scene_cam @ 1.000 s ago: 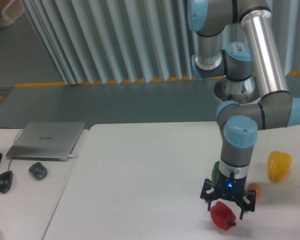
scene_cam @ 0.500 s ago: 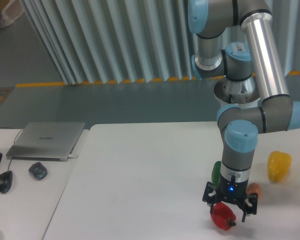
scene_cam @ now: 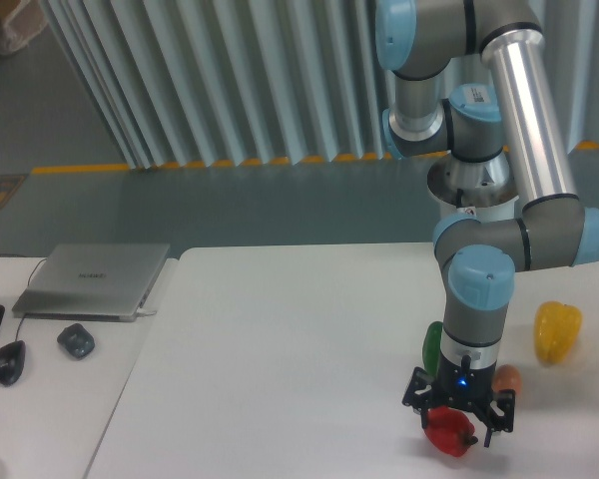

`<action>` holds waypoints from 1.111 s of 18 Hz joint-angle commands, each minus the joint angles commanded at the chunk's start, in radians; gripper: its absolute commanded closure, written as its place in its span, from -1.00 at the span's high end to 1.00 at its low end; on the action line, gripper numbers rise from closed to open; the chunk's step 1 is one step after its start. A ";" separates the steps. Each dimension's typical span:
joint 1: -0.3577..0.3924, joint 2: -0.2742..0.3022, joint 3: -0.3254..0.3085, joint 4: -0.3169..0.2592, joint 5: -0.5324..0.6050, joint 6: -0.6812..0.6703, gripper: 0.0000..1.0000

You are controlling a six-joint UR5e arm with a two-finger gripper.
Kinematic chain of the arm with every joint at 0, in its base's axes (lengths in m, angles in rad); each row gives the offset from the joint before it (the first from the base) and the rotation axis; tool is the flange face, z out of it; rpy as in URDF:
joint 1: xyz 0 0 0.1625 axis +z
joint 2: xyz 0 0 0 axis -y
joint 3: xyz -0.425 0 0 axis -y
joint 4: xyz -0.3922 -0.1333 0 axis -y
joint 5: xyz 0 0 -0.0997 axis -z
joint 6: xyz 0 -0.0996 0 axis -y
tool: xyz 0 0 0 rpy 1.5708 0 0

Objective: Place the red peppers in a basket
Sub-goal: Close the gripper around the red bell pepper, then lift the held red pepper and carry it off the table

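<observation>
I am watching the UR5e arm [scene_cam: 499, 200] reaching straight down near the front right of the white table [scene_cam: 280, 359]. The gripper [scene_cam: 457, 424] is hanging directly over the red bell pepper [scene_cam: 449, 431], which is sitting on the tabletop close to the front edge. The black fingers [scene_cam: 416, 391] are spreading out on either side of the pepper's top, and I am seeing them as parted around it rather than closed on it; whether the pads are touching its skin I cannot tell from this angle. A small blue light is glowing on the wrist just above the fingers.

Behind the wrist a green bell pepper [scene_cam: 432, 344] is showing only as a narrow strip, mostly hidden by the arm. Just to the right of the gripper a small orange-pink egg-shaped thing [scene_cam: 508, 378] is lying on the table, and farther right a yellow bell pepper [scene_cam: 557, 331] is standing well apart from the red one.

On the lower grey desk to the left I am seeing a closed silver laptop [scene_cam: 93, 278], a dark rounded gadget [scene_cam: 76, 340] in front of it, and a black mouse [scene_cam: 9, 361] near the left edge.
</observation>
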 joint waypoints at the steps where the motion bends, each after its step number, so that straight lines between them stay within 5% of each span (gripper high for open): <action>1: 0.000 0.000 0.000 0.000 0.000 0.000 0.70; 4: 0.000 0.000 -0.002 -0.002 0.000 0.005 0.43; 15: 0.029 0.069 0.022 -0.017 -0.015 0.057 0.39; 20: 0.080 0.143 0.058 -0.172 -0.014 0.319 0.34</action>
